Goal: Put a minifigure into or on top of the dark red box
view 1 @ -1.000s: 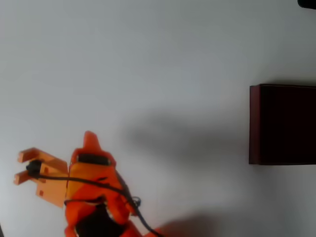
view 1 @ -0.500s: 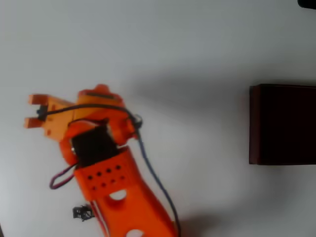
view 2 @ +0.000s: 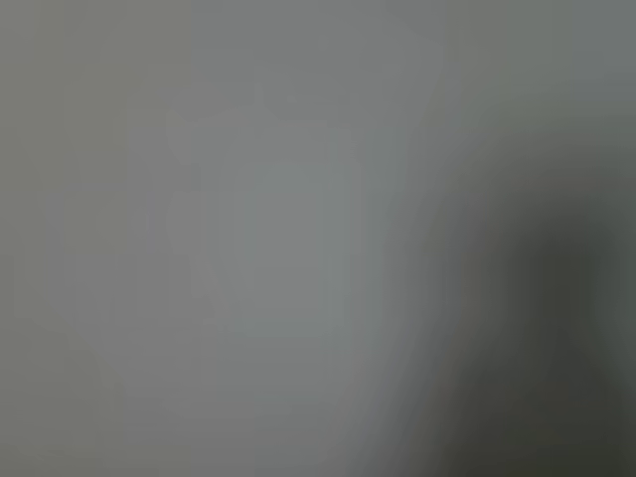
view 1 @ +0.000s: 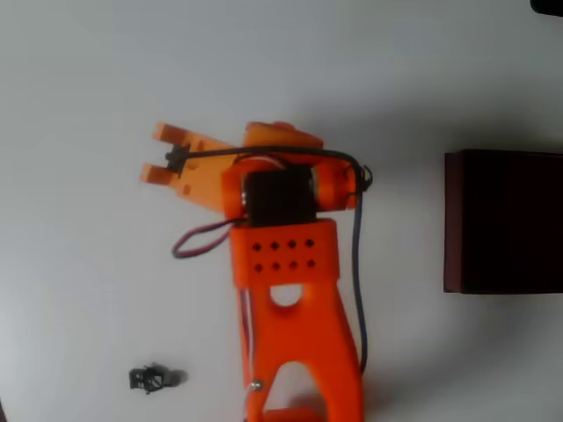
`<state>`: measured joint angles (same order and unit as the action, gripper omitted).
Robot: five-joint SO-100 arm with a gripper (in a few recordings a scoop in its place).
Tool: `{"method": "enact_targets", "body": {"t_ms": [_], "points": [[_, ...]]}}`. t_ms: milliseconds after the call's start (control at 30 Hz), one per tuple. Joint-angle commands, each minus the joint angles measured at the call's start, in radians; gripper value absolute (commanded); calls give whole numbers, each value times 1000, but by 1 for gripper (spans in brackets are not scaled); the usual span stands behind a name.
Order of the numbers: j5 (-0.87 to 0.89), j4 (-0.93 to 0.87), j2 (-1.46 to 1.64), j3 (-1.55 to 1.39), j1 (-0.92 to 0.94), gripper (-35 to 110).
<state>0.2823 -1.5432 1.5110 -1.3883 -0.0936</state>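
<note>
Minifigure [view 1: 151, 379] lies on the table well below the slightly spread, empty pincer [view 1: 157, 152], overhead view.

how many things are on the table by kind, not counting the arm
minifigure: 1, tiny, dark grey and black, lying near the lower left of the overhead view
dark red box: 1, at the right edge, cut off by the frame
total: 2
</note>
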Motion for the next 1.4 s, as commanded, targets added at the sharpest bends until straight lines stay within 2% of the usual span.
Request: {"method": "enact_targets", "body": {"t_ms": [0,200,367,500,700,867,1133,1367], "points": [[-11,-15,20,26,12,22],[54,-18,218,-209,-29,21],[137,-34,497,-471,-155,22],[261,-6,649,-670,-342,24],[505,28,686,-831,-704,24],[701,91,897,-1014,-942,24],[876,83,1098,-1192,-1091,25],[914,155,1224,-1293,-1111,25]]}}
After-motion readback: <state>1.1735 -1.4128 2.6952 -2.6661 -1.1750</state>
